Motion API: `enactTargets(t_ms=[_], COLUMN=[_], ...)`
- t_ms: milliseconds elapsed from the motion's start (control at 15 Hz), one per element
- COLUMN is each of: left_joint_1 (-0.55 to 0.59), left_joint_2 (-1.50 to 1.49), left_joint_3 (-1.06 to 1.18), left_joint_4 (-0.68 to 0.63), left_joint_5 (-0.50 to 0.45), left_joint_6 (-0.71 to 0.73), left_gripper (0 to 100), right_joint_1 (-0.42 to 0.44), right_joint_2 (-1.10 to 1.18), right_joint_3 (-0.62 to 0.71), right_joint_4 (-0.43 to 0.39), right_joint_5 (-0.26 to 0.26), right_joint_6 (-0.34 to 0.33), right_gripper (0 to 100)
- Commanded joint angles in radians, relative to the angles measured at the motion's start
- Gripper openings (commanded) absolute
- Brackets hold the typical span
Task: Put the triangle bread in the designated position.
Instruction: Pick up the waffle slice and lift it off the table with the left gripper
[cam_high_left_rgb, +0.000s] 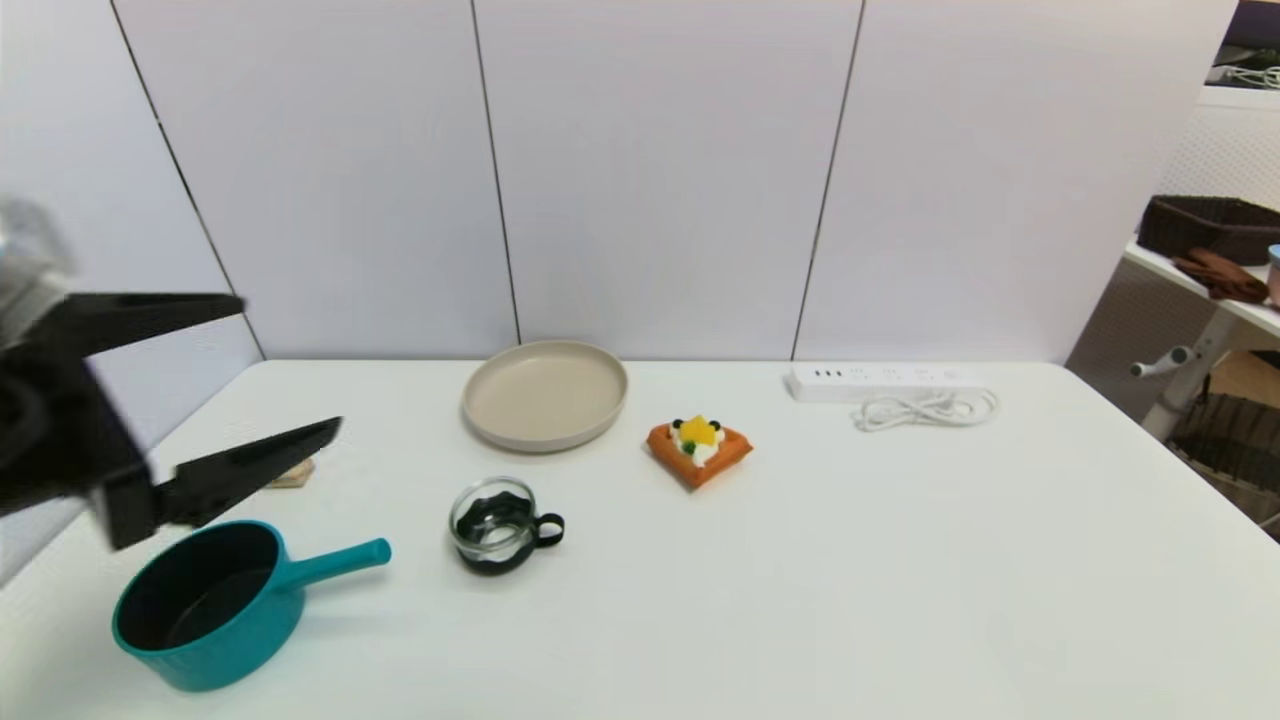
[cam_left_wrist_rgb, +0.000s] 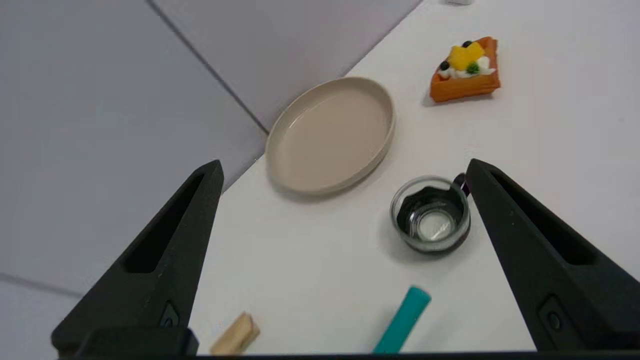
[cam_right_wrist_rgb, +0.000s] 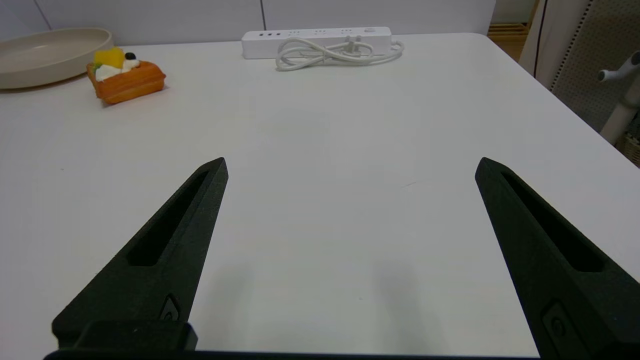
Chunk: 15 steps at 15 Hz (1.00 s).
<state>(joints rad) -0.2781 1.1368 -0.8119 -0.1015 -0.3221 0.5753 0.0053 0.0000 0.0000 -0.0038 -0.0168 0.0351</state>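
The triangle bread (cam_high_left_rgb: 699, 450) is an orange-brown waffle wedge with white cream, yellow fruit and dark berries. It lies on the white table just right of a beige plate (cam_high_left_rgb: 545, 394). It also shows in the left wrist view (cam_left_wrist_rgb: 466, 68) and the right wrist view (cam_right_wrist_rgb: 125, 75). My left gripper (cam_high_left_rgb: 290, 368) hangs open high above the table's left side, well away from the bread, with nothing between its fingers. My right gripper (cam_right_wrist_rgb: 350, 167) is open and empty, low over the table's near right part; it does not show in the head view.
A teal saucepan (cam_high_left_rgb: 205, 603) sits at the front left, its handle (cam_left_wrist_rgb: 403, 319) pointing right. A glass cup with a black holder (cam_high_left_rgb: 496, 524) stands before the plate. A small tan wooden block (cam_high_left_rgb: 293, 474) lies at the left. A white power strip (cam_high_left_rgb: 882, 382) with coiled cord lies at the back right.
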Motion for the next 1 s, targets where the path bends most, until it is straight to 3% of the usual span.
enactTargets(t_ms=[67,200,400,667,1000], left_joint_1=[-0.343,-0.405,-0.414,-0.412,-0.412], left_joint_2=[0.695,0.824,0.931,0.971,1.046], left_joint_3=[-0.437,-0.532,-0.625,-0.701,-0.788], left_joint_4=[0.002,0.002,0.008,0.111,0.124], left_joint_5=[-0.043,-0.041,-0.028,0.066,0.124], left_joint_6=[0.008,-0.083,-0.104,-0.149,-0.232], left_gripper=[100,100,100,100,100], right_joint_1=[0.001,0.001,0.001,0.001,-0.001], right_joint_2=[0.002,0.000,0.000,0.002,0.002], right_joint_3=[0.000,0.000,0.000,0.000,0.000], right_joint_4=[-0.001,-0.001,-0.001,-0.001,-0.001], right_joint_5=[0.000,0.000,0.000,0.000,0.000], right_joint_6=[0.000,0.000,0.000,0.000,0.000], right_gripper=[100,100,100,100,100])
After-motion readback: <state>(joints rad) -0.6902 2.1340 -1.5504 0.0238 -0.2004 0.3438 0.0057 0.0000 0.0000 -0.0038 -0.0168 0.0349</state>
